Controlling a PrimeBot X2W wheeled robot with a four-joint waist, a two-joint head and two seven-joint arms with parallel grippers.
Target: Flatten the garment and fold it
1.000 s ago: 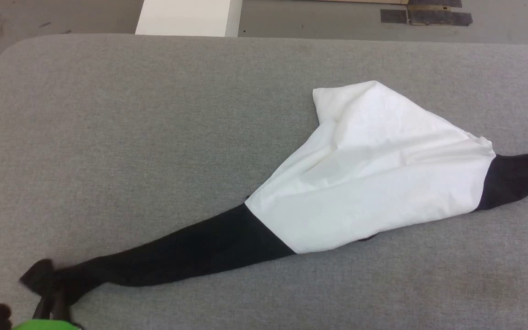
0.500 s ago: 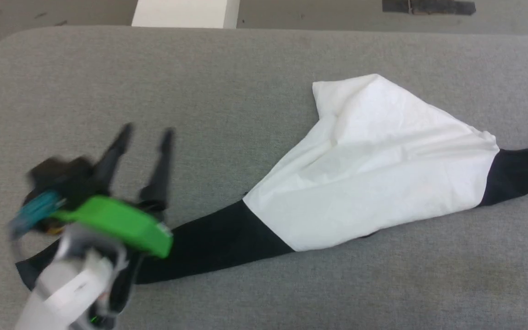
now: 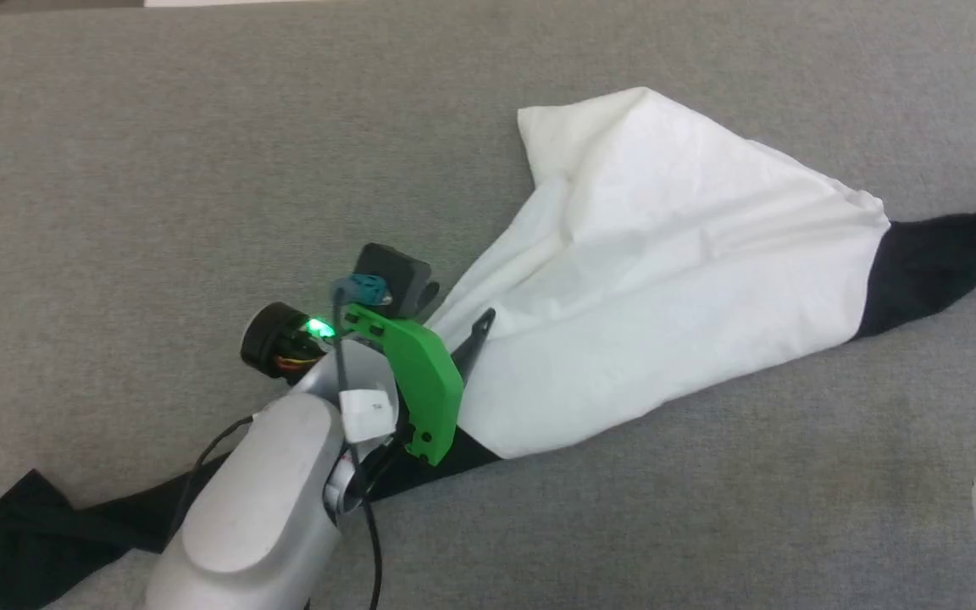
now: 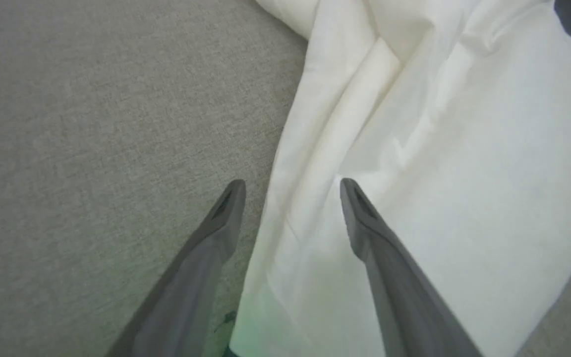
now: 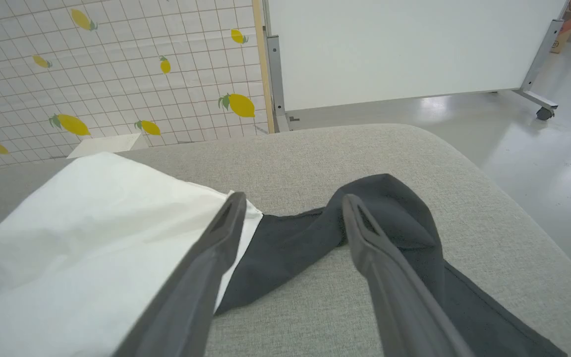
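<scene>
Since the sleeve is released, the left gripper is moved to the garment edge, jaws apart as on the right gripper; flattening judged unfinished.

Head view steeply downward; left wrist view low, close over garment; right wrist view out across table and room

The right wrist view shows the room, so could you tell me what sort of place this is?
Probably an indoor lab or test space: a wheeled white partition stands on a polished grey floor, beside a lemon-print grid backdrop, behind the grey padded table.
</scene>
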